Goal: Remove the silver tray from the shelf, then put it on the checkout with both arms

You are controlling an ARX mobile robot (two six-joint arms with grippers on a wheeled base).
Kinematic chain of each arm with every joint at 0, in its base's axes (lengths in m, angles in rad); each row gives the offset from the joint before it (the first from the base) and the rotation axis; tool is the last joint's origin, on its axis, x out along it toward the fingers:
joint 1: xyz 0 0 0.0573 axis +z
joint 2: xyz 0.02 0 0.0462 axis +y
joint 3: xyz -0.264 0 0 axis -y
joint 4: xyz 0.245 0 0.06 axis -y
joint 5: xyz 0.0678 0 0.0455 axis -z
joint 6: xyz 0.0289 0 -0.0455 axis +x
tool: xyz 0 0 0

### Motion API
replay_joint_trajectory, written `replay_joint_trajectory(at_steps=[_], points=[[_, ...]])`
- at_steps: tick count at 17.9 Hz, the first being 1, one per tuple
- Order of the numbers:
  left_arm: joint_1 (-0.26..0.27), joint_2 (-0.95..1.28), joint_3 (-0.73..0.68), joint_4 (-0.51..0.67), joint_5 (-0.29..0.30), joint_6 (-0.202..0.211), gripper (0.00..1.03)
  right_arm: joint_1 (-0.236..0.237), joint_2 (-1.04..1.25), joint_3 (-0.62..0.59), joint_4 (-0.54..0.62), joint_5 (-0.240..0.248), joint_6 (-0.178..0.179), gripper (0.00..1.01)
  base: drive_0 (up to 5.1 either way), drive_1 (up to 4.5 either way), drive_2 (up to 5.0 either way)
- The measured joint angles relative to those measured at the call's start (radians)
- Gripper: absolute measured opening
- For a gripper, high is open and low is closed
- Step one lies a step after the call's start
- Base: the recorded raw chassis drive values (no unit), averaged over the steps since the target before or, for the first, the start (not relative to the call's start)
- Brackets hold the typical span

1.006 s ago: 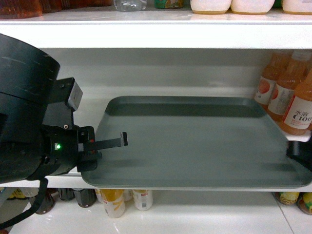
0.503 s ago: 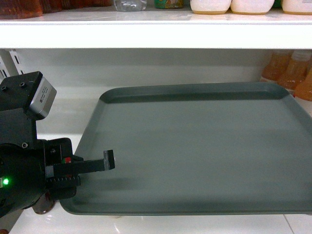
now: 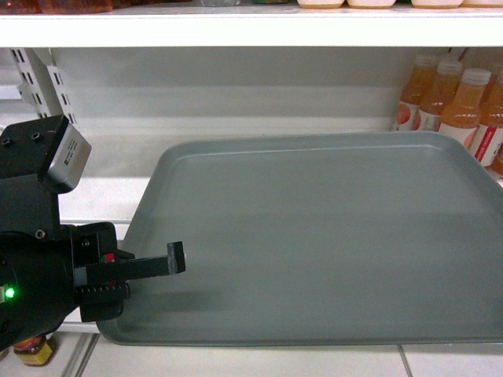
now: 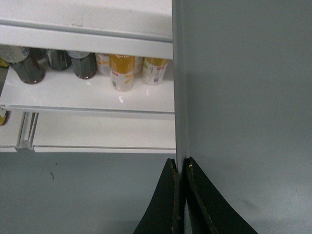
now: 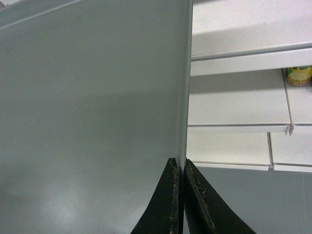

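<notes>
While you read the head view, note the silver tray (image 3: 314, 236) sits level and mostly forward of the shelf (image 3: 102, 196), its near edge out over the floor tiles, so it's carried by its two short sides, not resting on the board as far as I can tell. Left gripper (image 3: 149, 271) pinches the tray's left rim near the front corner, one finger lying over the top face. Right gripper is out of frame here. Juice bottles (image 3: 452, 102) stand near the tray's far right corner; the upper shelf board hangs above the back edge. Room is open toward you and downward; it's tight only at the back right.

Left wrist view: fingers (image 4: 197, 204) are closed narrow w/ the tray rim sandwiched between them. Beyond the rim you see cans (image 4: 122, 70) on a lower shelf board, well below, no contact.

Right wrist view: right gripper (image 5: 181, 170) is likewise clamped thin on the opposite rim, tray face to one side, white boards and floor to the other. Both grips are edge-only, so you'd best keep the arms matched or the tray may twist out.
</notes>
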Motion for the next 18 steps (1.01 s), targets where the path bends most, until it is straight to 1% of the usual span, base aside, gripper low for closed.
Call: replay_joint_trajectory(at_steps=[18], points=[[-0.002, 0.0, -0.002, -0.001, -0.003, -0.001, 0.02, -0.001, 0.0, -0.001, 0.002, -0.001, -0.003, 0.02, 0.1, -4.14, 4.3]])
